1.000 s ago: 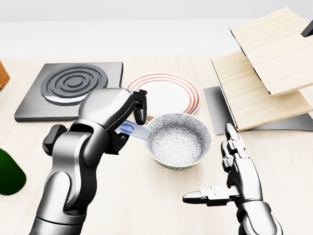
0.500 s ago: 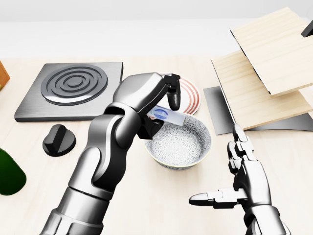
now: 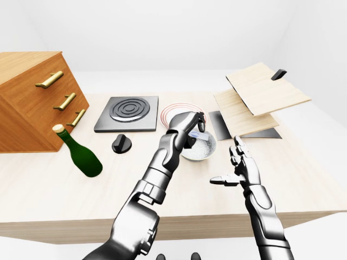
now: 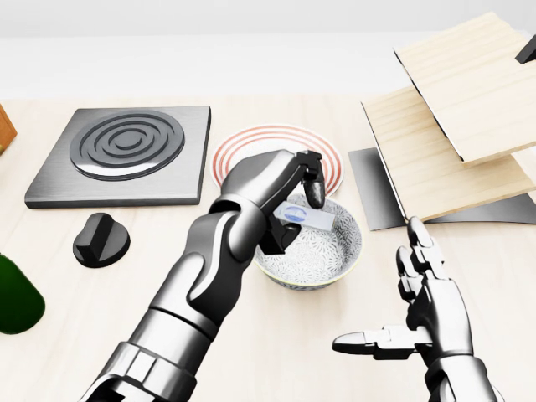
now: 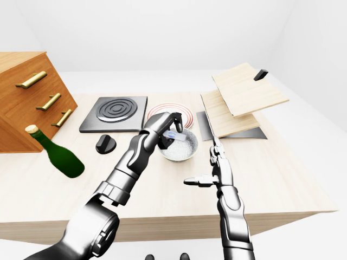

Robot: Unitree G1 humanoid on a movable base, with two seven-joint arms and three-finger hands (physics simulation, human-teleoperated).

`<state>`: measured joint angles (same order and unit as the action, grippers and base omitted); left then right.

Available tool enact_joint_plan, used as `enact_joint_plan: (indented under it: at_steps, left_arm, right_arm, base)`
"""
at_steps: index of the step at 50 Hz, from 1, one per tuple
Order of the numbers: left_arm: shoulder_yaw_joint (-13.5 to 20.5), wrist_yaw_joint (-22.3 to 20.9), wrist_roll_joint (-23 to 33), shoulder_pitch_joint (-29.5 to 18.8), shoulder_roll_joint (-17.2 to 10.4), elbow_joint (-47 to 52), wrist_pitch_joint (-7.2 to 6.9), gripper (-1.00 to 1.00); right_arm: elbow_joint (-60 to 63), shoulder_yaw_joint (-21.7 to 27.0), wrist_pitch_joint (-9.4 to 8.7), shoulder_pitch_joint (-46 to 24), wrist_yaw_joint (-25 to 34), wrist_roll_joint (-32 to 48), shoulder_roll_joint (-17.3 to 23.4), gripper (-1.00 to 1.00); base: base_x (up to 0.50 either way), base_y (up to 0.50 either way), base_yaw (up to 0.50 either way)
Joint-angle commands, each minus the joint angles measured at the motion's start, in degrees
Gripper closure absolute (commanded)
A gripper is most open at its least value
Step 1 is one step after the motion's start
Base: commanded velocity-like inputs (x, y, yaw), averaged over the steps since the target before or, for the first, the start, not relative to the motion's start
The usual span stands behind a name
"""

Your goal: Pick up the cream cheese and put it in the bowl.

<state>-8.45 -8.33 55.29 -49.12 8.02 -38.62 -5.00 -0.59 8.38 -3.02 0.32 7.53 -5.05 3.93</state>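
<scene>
Both eye views show wine bottle [image 3: 80, 154] whole beside drawers [image 3: 33, 100].

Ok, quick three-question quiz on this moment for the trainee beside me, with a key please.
1. True or false: the cream cheese already lies loose in the bowl.
2. Which hand holds the cream cheese? A) left hand B) right hand C) neither
3. Fill in: in the head view, the red-ringed plate lies just ______ the bowl.

Key:
1. False; the left hand's fingers grip it over the bowl's opening.
2. A; the right hand is open, apart from the bowl at lower right.
3. Above.
</scene>
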Motion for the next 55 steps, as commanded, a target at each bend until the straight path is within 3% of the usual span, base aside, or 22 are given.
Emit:
enact_joint_plan:
  at_steps: [1,15,38,39,41,42,55]
  left_arm:
    - [-0.5,2.7,0.3,0.4,0.6,-2.6,0.00,1.00]
    - [-1.0,3.8,1.1,0.0,2.4,-5.5,0.00,1.00]
    - [-0.7,5.1,0.6,-0.4,2.1,-6.0,0.00,1.00]
    - [-0.6,5.2,0.4,-0.5,2.1,-5.9,0.00,0.89]
    - [-0.2,7.5,0.6,-0.7,1.9,-5.4,0.00,-1.00]
    - [-0.6,5.5,0.6,-0.4,1.8,-4.8,0.00,-1.00]
    - [-1.3,2.2,3.4,1.4,1.6,2.0,0.00,-1.00]
  right_arm:
    - [-1.6,0.3,1.14,-0.3,0.1,-0.3,0.2,-1.00]
    - [-3.2,0.6,2.04,-0.6,0.2,-0.7,0.5,-1.00]
    - [-6.0,0.5,3.49,-1.2,0.0,-0.6,0.7,-1.00]
    - [-6.0,0.5,3.49,-1.2,0.0,-0.6,0.7,-1.00]
    - [-5.9,0.5,3.39,-1.1,0.0,-0.7,0.7,-1.00]
    - [-6.3,0.5,3.61,-1.3,0.0,-0.6,0.8,-1.00]
    - [-7.7,0.2,4.34,-1.7,-0.3,-0.3,0.8,-1.00]
  base:
    - [0.00,0.00,0.00]
    - [0.00,0.00,0.00]
    - [0.00,0.00,0.00]
    - [0.00,0.00,0.00]
    - [0.00,0.00,0.00]
    - [0.00,0.00,0.00]
    - [0.00,0.00,0.00]
